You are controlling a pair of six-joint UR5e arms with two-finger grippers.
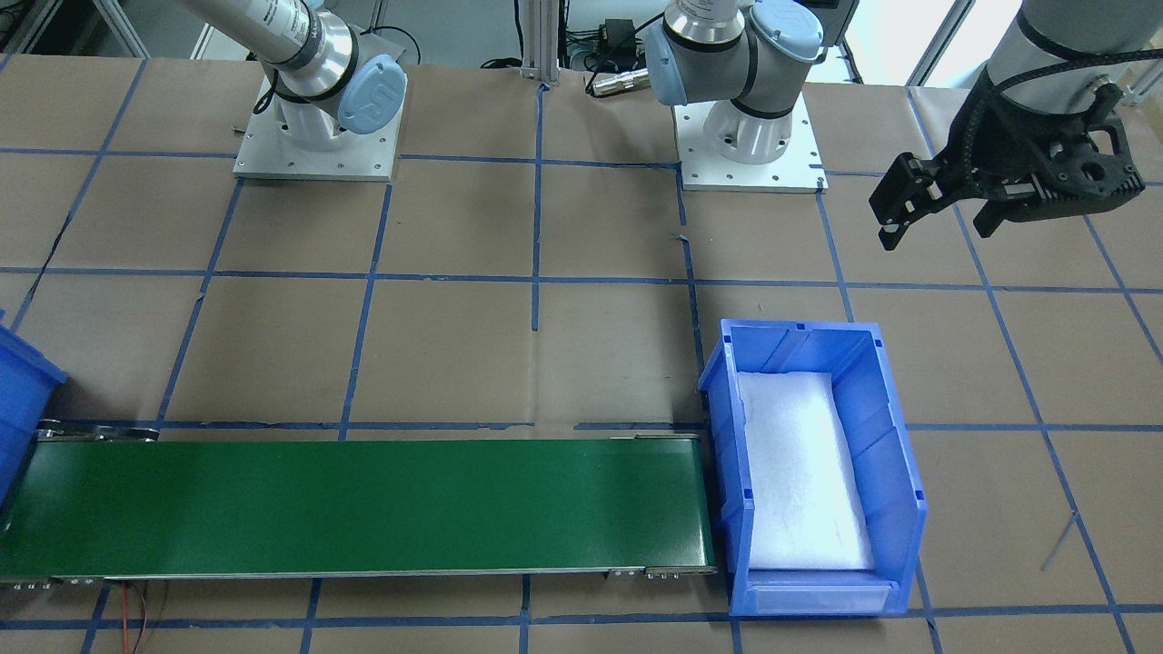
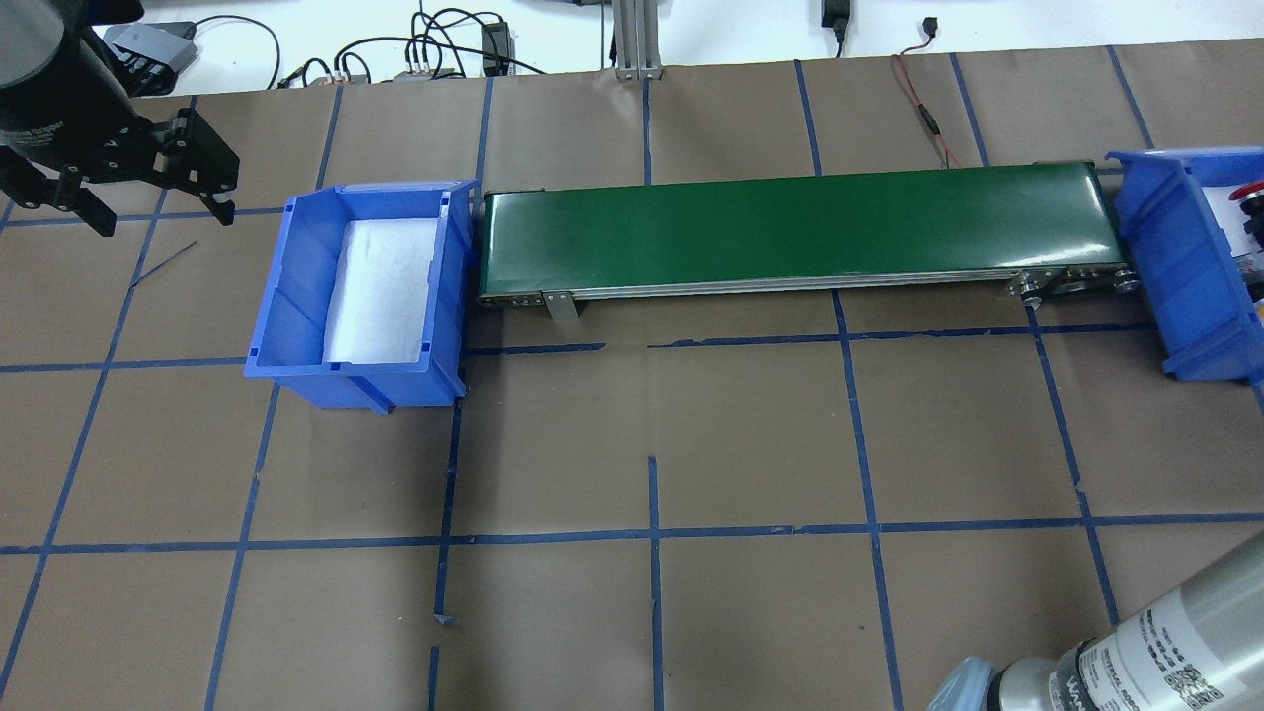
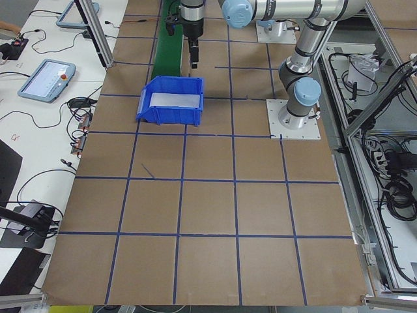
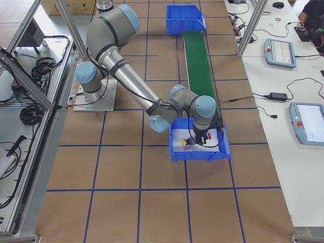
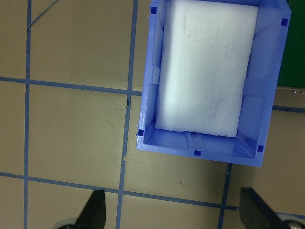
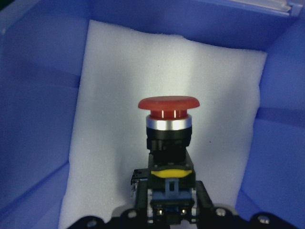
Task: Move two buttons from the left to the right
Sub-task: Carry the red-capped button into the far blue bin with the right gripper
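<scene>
The red button (image 6: 168, 107) has a mushroom cap, a silver ring and a black collar. My right gripper (image 6: 169, 193) is shut on its body over the white foam of the right blue bin (image 6: 38, 95). In the exterior right view this gripper (image 4: 202, 137) reaches down into that bin (image 4: 200, 156), and the yellow button (image 4: 186, 143) lies on the foam just beside it. My left gripper (image 2: 163, 217) hangs open and empty above the table, left of the left blue bin (image 2: 296, 296). That bin holds only white foam in the left wrist view (image 5: 267, 95).
A green conveyor belt (image 2: 790, 227) runs between the two bins and carries nothing. In the front-facing view the belt (image 1: 363, 504) ends at the left bin (image 1: 895, 436). Brown paper with blue tape lines covers the table. Cables lie along the far edge.
</scene>
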